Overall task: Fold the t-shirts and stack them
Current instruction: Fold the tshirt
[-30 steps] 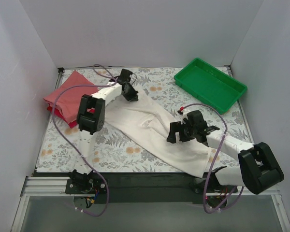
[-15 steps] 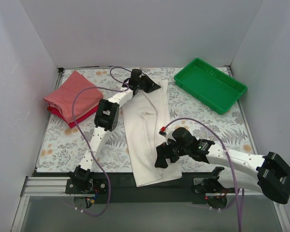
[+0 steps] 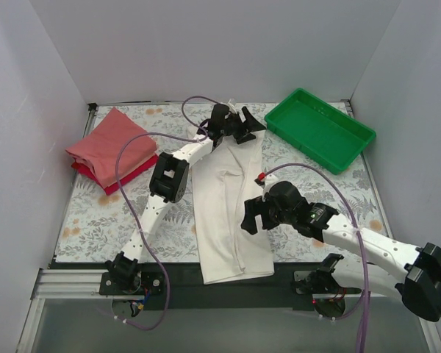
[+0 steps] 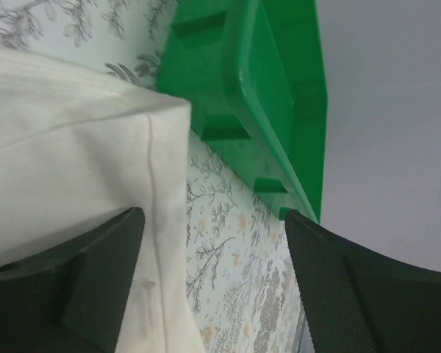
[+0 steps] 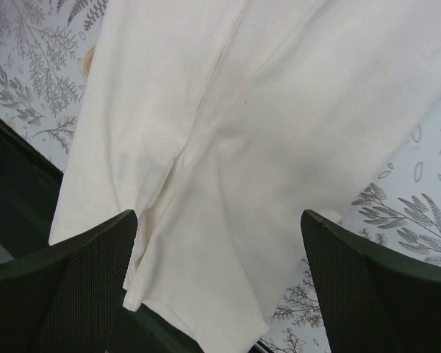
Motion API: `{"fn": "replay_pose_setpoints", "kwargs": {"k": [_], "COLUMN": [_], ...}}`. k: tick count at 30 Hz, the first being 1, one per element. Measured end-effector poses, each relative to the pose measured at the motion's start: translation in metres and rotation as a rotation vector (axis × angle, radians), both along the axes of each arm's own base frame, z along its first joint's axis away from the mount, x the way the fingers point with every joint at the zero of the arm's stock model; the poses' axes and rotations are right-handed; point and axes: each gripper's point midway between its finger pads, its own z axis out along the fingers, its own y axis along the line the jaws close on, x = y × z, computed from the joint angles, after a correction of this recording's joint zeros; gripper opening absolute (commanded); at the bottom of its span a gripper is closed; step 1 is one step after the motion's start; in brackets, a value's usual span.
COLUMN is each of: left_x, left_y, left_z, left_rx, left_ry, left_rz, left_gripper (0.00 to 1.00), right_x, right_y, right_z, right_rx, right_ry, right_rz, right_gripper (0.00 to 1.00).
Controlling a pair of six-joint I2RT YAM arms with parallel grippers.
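Note:
The cream-white t-shirt [image 3: 228,198] lies folded into a long strip running from the back of the table to its front edge, where the near end drapes over the black rail. My left gripper [image 3: 251,129] is open at the strip's far right corner, and in the left wrist view that gripper [image 4: 213,294] has the cream-white t-shirt's [image 4: 73,147] hem beneath its left finger. My right gripper [image 3: 251,220] hovers open over the strip's near right side. In its wrist view the right gripper [image 5: 220,287] holds nothing above the cream-white t-shirt [image 5: 242,132]. Folded salmon-pink [image 3: 110,143] and red [image 3: 125,176] tees are stacked at the back left.
A green plastic tray [image 3: 320,129] sits at the back right, close to the left gripper; its underside and rim [image 4: 272,95] fill the top of the left wrist view. White walls enclose the floral tablecloth [image 3: 331,191]. A black rail [image 3: 176,276] runs along the front edge.
The left gripper has opened and let go of the shirt's far corner after carrying it rightward. The shirt went from a diagonal spread to a straight strip. The right gripper rose higher above the table.

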Motion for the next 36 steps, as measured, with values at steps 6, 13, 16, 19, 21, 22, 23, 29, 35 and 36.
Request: {"fn": "replay_pose_setpoints", "kwargs": {"k": [6,13,16,19,21,22,23,29,35,36], "left_x": [-0.024,-0.061,-0.092,-0.117,-0.123,-0.123,-0.123,-0.129,-0.091,-0.087], "left_y": [-0.003,0.073,0.114,0.142,0.149,0.151,0.152,0.163,0.16,0.162], "left_z": [0.031,0.144,0.182,0.183,0.158,0.137,0.114,-0.02,-0.013,-0.021], "left_rx": [0.104,0.292,0.323,0.353,0.389,0.42,0.456,0.662,0.63,0.633], "left_ry": [-0.027,-0.17,-0.215,-0.206,-0.171,-0.136,-0.097,0.145,0.127,0.141], "left_rz": [-0.026,0.163,0.263,0.32,0.326,0.323,0.321,0.273,0.322,0.328], "left_gripper": [0.89,0.91,0.93,0.93,0.93,0.93,0.93,0.93,0.93,0.93], "right_x": [0.014,0.036,0.054,0.081,0.096,0.104,0.111,0.127,0.122,0.121], "right_y": [-0.02,-0.039,-0.044,-0.047,-0.043,-0.041,-0.038,-0.007,0.001,0.001], "right_z": [0.02,0.034,0.04,0.044,0.04,0.037,0.032,-0.004,-0.039,-0.044], "right_rx": [0.006,-0.009,-0.026,-0.037,-0.038,-0.039,-0.044,-0.064,-0.097,-0.1], "right_ry": [-0.086,-0.168,-0.177,-0.161,-0.135,-0.119,-0.103,0.009,0.096,0.108], "right_rz": [-0.101,-0.221,-0.279,-0.327,-0.328,-0.324,-0.317,-0.19,-0.134,-0.128], "right_gripper": [0.98,0.98,0.98,0.98,0.98,0.98,0.98,0.98,0.98,0.98]}}
